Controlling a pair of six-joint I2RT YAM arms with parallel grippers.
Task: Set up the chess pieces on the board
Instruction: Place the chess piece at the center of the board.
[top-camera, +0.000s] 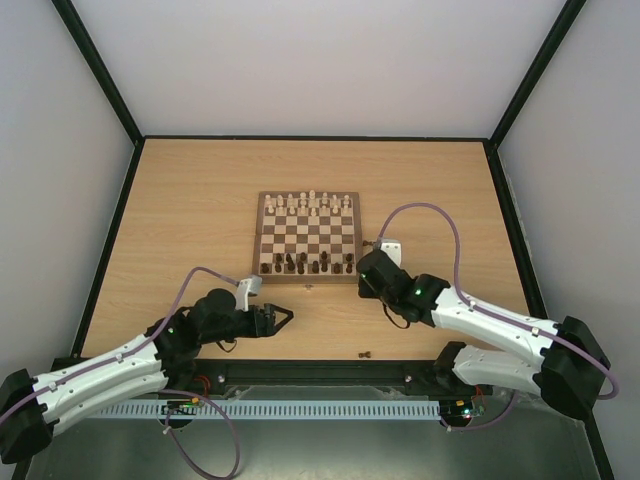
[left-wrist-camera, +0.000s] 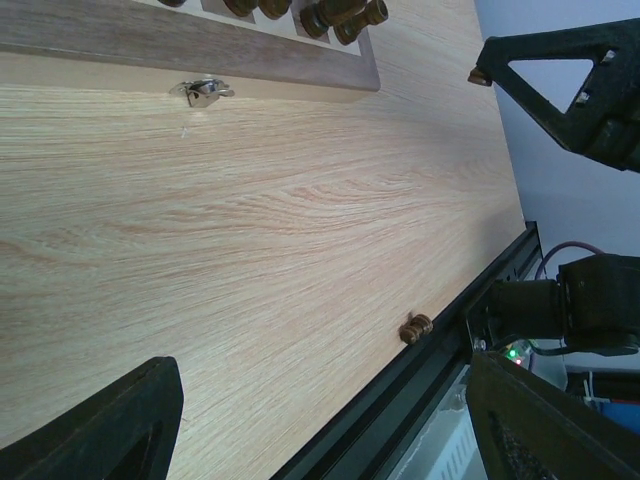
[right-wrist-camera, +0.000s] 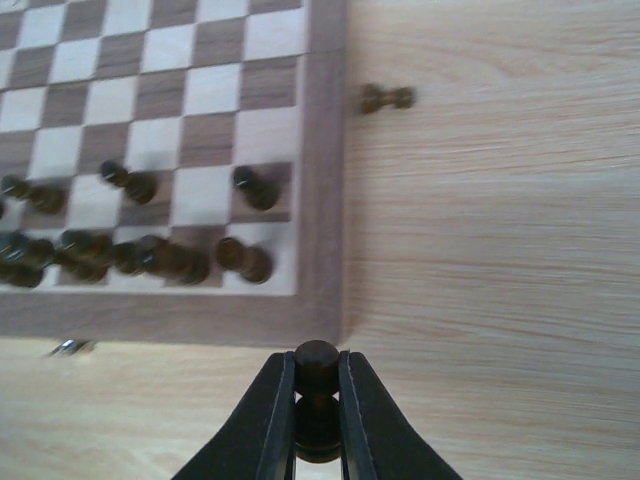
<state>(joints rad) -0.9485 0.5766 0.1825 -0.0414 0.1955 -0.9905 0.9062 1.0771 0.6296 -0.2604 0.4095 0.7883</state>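
Pale wood-grain tabletop (top-camera: 190, 220) bears a square checkered wooden chessboard (top-camera: 308, 279); right gripper (right-wrist-camera: 317, 385) pinches one dark brown wooden chessman (right-wrist-camera: 317, 358); left gripper (top-camera: 288, 320) gapes empty.

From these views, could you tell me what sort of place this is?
Likely a lab robot cell: white panels close in a wooden table, black framing edges it, two robot arms reach toward a chessboard.

This is a robotics lab test cell. Plain white panels (top-camera: 320, 60) and black frame rails (top-camera: 98, 70) box in a wooden tabletop (top-camera: 200, 190), with two cabled robot arms (top-camera: 100, 375) bolted at its near edge.
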